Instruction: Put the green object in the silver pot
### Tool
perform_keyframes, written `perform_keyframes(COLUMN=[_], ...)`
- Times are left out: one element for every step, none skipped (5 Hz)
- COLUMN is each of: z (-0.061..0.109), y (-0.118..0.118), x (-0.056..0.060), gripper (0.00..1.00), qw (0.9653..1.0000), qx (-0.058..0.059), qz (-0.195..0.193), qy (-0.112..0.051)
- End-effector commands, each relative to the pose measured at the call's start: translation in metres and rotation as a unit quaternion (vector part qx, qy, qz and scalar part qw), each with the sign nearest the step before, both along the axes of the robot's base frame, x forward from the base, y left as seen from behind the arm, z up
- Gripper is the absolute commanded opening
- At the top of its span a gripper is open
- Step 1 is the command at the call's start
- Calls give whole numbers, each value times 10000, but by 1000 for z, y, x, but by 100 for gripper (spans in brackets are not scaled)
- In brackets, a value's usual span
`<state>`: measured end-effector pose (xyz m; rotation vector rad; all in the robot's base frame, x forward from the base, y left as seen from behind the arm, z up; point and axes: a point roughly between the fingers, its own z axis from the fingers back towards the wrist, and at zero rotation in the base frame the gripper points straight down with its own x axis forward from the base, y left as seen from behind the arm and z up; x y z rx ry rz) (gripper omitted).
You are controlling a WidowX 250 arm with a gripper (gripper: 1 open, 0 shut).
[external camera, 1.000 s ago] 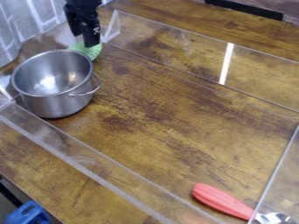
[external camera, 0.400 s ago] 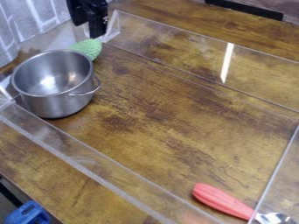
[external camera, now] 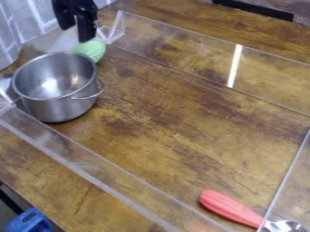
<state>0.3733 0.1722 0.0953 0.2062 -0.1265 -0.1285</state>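
Note:
The green object (external camera: pixel 89 49) is a small light-green lump lying on the wooden table just behind the silver pot (external camera: pixel 54 85), close to its far rim. The pot stands upright at the left and its inside looks empty. My gripper (external camera: pixel 76 31) hangs at the top left, above and slightly left of the green object and clear of it. Its dark fingers stand apart, open, with nothing between them.
A clear plastic barrier (external camera: pixel 182 68) frames the wooden table (external camera: pixel 182 118). An elongated red-orange object (external camera: pixel 230 208) lies at the front right near the barrier's edge. A blue thing (external camera: pixel 27 223) shows below the table at the bottom left.
My gripper has risen from the green object and shifted left. The green object stays on the table behind the pot.

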Motion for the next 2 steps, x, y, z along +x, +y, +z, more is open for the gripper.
perform_keyframes(z=[13,-5], y=[21,7], x=[-14,-14], gripper=[0,100], qw=[9985,9971], qx=[131,85], qz=[359,656], qy=[-380,-365])
